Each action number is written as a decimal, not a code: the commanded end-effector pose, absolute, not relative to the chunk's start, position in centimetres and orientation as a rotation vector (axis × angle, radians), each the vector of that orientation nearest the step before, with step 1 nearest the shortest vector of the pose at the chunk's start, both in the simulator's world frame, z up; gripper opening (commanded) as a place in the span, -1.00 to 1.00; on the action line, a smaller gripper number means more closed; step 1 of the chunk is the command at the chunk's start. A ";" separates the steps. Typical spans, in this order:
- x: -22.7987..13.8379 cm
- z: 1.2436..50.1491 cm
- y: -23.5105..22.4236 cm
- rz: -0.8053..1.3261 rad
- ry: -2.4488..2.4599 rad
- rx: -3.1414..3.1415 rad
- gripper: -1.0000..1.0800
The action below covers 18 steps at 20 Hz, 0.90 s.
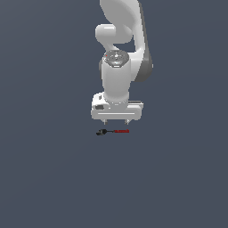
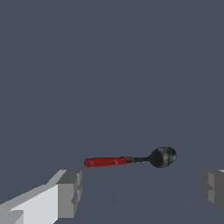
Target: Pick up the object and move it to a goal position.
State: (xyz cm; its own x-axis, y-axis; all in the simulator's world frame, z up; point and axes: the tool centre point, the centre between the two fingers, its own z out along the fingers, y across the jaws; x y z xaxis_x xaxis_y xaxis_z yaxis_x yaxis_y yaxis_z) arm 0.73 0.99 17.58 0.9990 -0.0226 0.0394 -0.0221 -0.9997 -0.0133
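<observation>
The object [image 1: 113,131] is a tiny spoon-like tool lying flat on the grey floor, black head toward the exterior view's left, red handle toward its right. In the wrist view the object [image 2: 131,160] shows its red handle, thin dark shaft and black rounded head. My gripper [image 1: 115,121] hangs just above and behind it, pointing down, open and empty. In the wrist view my gripper [image 2: 141,192] has its two grey fingertips [image 2: 70,192] wide apart, and the tool lies just beyond the gap between them, not touched.
The white arm [image 1: 120,49] rises behind the gripper. The plain grey floor [image 1: 53,178] spreads all round with nothing else on it.
</observation>
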 end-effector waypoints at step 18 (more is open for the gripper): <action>0.5 17.7 -1.7 -0.056 0.100 -3.160 0.92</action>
State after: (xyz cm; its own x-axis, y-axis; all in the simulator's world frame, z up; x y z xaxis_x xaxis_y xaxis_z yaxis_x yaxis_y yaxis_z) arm 0.52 -1.73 17.80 0.9978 -0.0558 0.0362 -0.0566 -0.9982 0.0203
